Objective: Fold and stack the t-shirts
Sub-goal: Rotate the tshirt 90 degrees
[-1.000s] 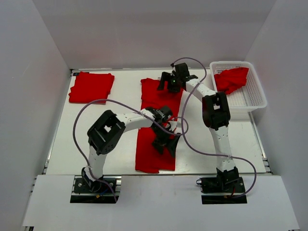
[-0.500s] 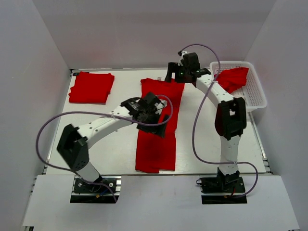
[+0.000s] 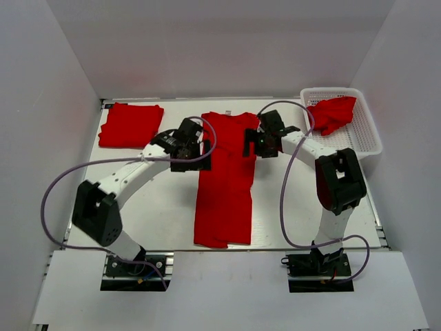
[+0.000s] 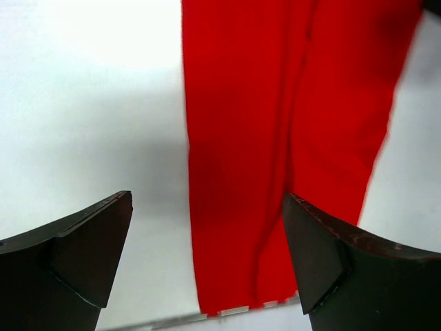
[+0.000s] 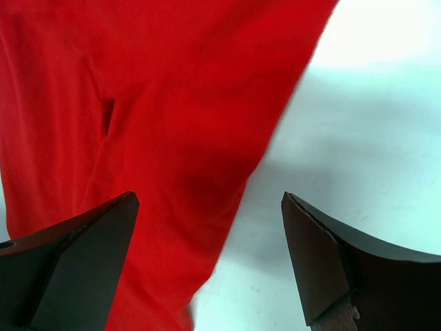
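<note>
Red t-shirt (image 3: 226,186), folded into a long strip, lies mid-bench (image 3: 165,214) running 12 to 6 o'clock. The left tool (image 4: 207,200) and right tool (image 5: 207,196) hover over its upper edges at 9 and 3 o'clock, jaws spread and empty. Likely next: each tool pinches its far corner through all layers, then both carry evenly toward 6 o'clock, edges matched. A folded shirt (image 3: 131,124) sits at 10 o'clock, and another shirt (image 3: 332,114) waits in the basket (image 3: 360,146) at 2.

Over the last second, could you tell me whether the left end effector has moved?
Yes. The left end effector moved up the top view and leftward, ending nearer the folded shirt.
</note>
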Controlling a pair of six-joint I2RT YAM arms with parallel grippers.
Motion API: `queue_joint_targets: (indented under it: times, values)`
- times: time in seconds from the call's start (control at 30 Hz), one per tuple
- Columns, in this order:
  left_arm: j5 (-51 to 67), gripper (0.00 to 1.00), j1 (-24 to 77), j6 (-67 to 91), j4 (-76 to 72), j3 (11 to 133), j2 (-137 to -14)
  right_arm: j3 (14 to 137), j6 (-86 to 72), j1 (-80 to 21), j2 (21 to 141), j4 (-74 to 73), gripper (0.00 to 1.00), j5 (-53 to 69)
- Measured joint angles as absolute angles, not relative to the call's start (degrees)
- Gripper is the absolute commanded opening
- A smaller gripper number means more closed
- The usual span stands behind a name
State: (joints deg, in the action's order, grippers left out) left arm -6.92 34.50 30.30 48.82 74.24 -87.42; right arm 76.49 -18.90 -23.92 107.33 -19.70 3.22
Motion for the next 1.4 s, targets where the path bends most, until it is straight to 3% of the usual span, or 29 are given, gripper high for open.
queue_joint_targets:
  times: [0.17,0.53,0.87,1.2,1.4]
  values:
    - [-1.65,1.0,28.05,27.75,43.07,74.43,-95.59,77.93,-18.98,-27.88,107.7,-20.78,0.9,1.41]
    - [8.12,1.0,16.4,24.6,34.22,69.97,-95.18,83.13,-18.94,-30.92,114.8,-21.39,0.9,-2.42]
    - [11.75,1.0,12.86,23.29,34.76,68.75,-95.13,97.27,-17.45,-29.52,126.43,-26.3,0.9,-7.77]
    - [13.06,1.0,12.43,20.34,37.69,72.97,-97.8,120.62,-10.13,-23.86,141.1,-27.24,0.9,-4.14]
    - [15.55,1.0,12.45,18.46,38.48,75.83,-102.43,121.54,-3.33,-21.87,142.12,-25.1,0.9,0.67]
